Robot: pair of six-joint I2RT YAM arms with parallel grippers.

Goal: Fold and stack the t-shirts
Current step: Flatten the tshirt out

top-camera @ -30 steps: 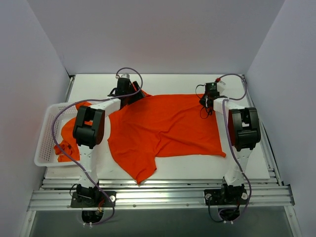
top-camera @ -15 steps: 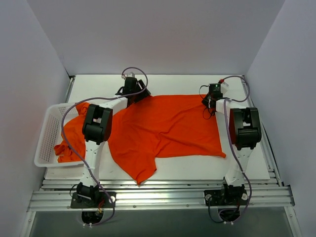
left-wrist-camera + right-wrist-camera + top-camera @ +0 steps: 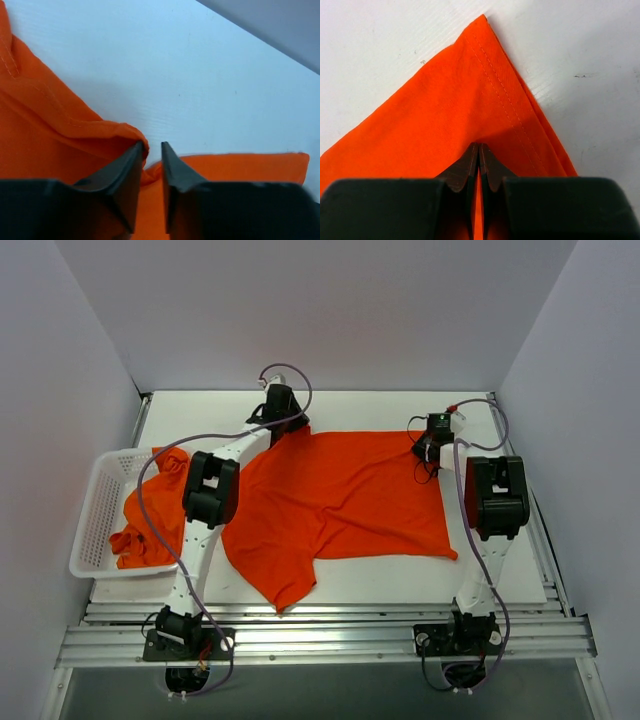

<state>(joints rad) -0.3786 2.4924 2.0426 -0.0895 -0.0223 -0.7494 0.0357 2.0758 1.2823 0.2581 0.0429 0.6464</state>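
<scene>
One orange-red t-shirt lies spread across the white table, with a sleeve trailing toward the near edge. My left gripper is at its far left corner. In the left wrist view, the jaws are drawn close on a puckered fold of the t-shirt. My right gripper is at the far right corner, and in the right wrist view it is shut on the hemmed t-shirt. A second t-shirt lies crumpled in the basket.
A white perforated basket stands at the table's left side, against the left wall. Bare white table lies beyond the shirt's far edge, with walls close on three sides.
My left arm has swung right along the far edge, and its jaws have closed from wide open onto the shirt's corner. The right gripper has stayed shut and edged slightly to the right.
</scene>
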